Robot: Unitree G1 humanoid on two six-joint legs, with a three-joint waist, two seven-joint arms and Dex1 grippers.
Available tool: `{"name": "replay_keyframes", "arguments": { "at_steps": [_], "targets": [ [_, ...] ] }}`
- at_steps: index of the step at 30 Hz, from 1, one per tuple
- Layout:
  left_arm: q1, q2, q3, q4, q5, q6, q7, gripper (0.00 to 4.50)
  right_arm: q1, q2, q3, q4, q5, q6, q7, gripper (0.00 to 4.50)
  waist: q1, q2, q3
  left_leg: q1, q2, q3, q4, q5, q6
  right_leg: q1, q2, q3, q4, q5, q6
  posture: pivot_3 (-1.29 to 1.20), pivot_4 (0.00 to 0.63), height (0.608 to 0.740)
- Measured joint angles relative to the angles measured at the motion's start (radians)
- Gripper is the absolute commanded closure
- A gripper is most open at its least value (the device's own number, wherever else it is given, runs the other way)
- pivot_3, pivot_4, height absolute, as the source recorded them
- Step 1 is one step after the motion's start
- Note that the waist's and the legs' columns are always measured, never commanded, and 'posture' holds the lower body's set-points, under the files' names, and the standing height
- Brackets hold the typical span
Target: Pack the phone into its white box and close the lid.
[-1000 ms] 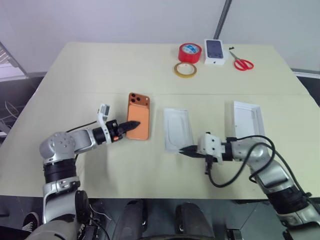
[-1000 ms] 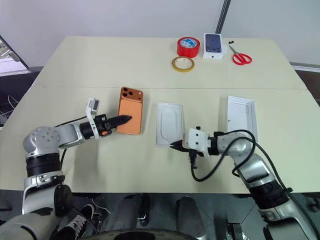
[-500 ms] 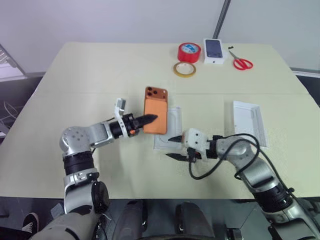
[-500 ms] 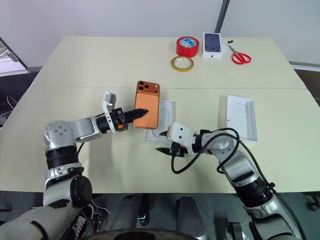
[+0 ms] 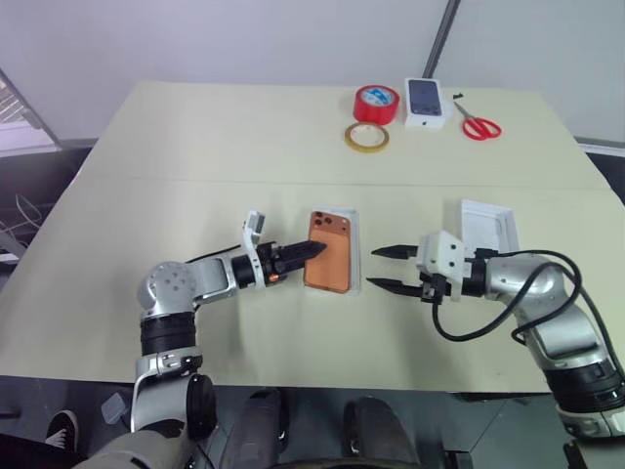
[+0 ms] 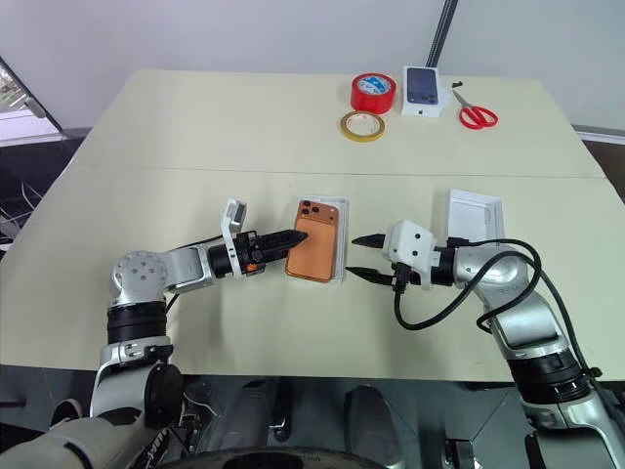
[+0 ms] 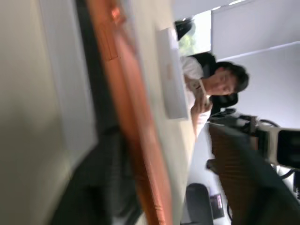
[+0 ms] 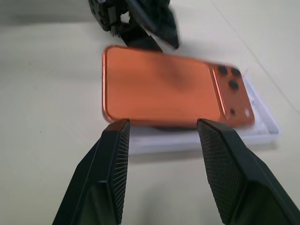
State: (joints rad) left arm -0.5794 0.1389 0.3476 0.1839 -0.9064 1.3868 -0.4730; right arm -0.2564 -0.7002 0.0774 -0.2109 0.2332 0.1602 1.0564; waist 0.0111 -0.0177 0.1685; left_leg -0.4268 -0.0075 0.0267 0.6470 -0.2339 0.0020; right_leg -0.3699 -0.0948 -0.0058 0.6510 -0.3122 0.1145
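Observation:
The copper-orange phone (image 5: 334,266) lies back up on the white box (image 5: 357,244) at the table's middle; the box's low white wall (image 8: 159,143) shows along the phone's edge. My left gripper (image 5: 314,249) reaches in level from the left. Its black fingers (image 8: 164,28) are parted at the phone's left long edge. To the right of the box, my right gripper (image 5: 372,268) stands open facing the phone's other long edge, with nothing between its fingers. The all-white lid (image 5: 485,230) lies further right, open side up.
At the table's far side are a red tape roll (image 5: 372,103), a yellow tape ring (image 5: 365,137), a small white carton with a phone picture (image 5: 425,101) and red scissors (image 5: 478,125). A seated person (image 7: 220,84) shows beyond the table.
My left gripper carried the phone rightward and set it onto the white box, then its fingers parted. My right gripper opened and drew back to the right of the box.

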Motion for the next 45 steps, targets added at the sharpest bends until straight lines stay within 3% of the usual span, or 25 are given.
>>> {"name": "replay_keyframes", "arguments": {
  "at_steps": [1,7,16,19,22,26,30,35,40,45],
  "targets": [
    [-0.006,0.000,-0.006,0.000,0.000,-0.004,-0.006,0.05,0.000,0.013,0.009,-0.001,-0.004,0.000,-0.008,2.11,0.002,0.000,0.000,0.000,0.000,0.000,0.000,0.000,0.000,0.000,0.000,0.000,0.000,0.000,0.000,0.00,0.150,0.728],
    [-0.017,0.027,-0.021,-0.009,0.000,-0.010,-0.010,0.05,-0.002,0.033,0.035,-0.001,-0.015,0.004,-0.036,2.11,0.000,0.000,0.000,0.000,-0.001,0.000,0.000,0.000,-0.001,0.000,-0.001,0.000,0.000,0.000,0.000,0.00,0.150,0.728],
    [0.038,0.114,-0.091,-0.183,0.000,0.002,-0.013,0.05,-0.041,0.056,0.048,0.030,-0.036,-0.003,-0.057,2.11,0.000,0.000,0.000,0.000,-0.001,0.000,0.000,0.000,0.000,0.000,-0.001,0.000,-0.001,0.000,0.000,0.00,0.150,0.728],
    [0.023,0.106,-0.014,-0.182,-0.018,-0.009,0.032,0.97,-0.055,0.073,0.045,0.056,-0.017,0.024,-0.063,3.03,0.000,0.000,0.000,-0.001,-0.001,0.000,0.000,0.000,0.001,0.000,-0.001,0.000,-0.001,0.000,0.000,0.00,0.150,0.728],
    [0.019,0.143,-0.039,-0.201,0.056,-0.130,0.060,2.46,-0.091,0.075,0.039,0.091,-0.024,0.034,-0.088,4.49,-0.001,0.000,0.000,0.000,-0.001,0.000,-0.001,0.000,0.000,-0.001,-0.001,0.000,-0.001,0.000,0.000,0.00,0.150,0.728],
    [0.053,0.244,-0.209,-0.207,0.248,-0.344,0.017,4.46,-0.119,0.075,0.036,0.180,-0.097,-0.013,-0.154,4.50,0.000,0.000,0.000,-0.001,-0.001,0.000,-0.002,0.001,-0.002,-0.001,-0.001,0.000,-0.001,0.000,0.000,0.00,0.150,0.728],
    [0.060,0.270,-0.361,-0.163,0.384,-0.468,-0.026,4.46,-0.158,0.074,0.108,0.284,-0.255,-0.113,-0.226,4.50,0.000,0.000,0.000,-0.001,-0.001,0.001,-0.001,0.001,-0.001,-0.001,-0.001,0.000,-0.001,0.000,-0.001,0.00,0.150,0.728],
    [0.012,0.221,-0.450,-0.092,0.442,-0.493,-0.068,4.46,-0.169,0.070,0.169,0.395,-0.360,-0.230,-0.251,4.50,0.001,0.001,0.000,-0.001,-0.001,0.001,0.000,0.001,-0.001,0.000,-0.001,0.000,-0.001,0.000,0.000,0.00,0.150,0.728],
    [-0.037,0.141,-0.501,-0.040,0.460,-0.478,-0.112,4.46,-0.174,0.065,0.155,0.404,-0.343,-0.232,-0.223,4.50,0.001,0.001,0.000,-0.001,-0.001,0.001,0.000,0.000,0.000,0.000,-0.001,0.000,-0.001,0.000,0.000,0.00,0.150,0.728],
    [-0.053,0.039,-0.534,-0.029,0.463,-0.466,-0.137,4.46,-0.119,-0.030,0.089,0.392,-0.327,-0.231,-0.194,4.50,0.011,0.001,0.000,-0.002,-0.003,0.001,0.003,0.000,0.002,0.002,-0.002,-0.001,-0.003,0.000,0.000,0.00,0.150,0.728]
  ]
}}
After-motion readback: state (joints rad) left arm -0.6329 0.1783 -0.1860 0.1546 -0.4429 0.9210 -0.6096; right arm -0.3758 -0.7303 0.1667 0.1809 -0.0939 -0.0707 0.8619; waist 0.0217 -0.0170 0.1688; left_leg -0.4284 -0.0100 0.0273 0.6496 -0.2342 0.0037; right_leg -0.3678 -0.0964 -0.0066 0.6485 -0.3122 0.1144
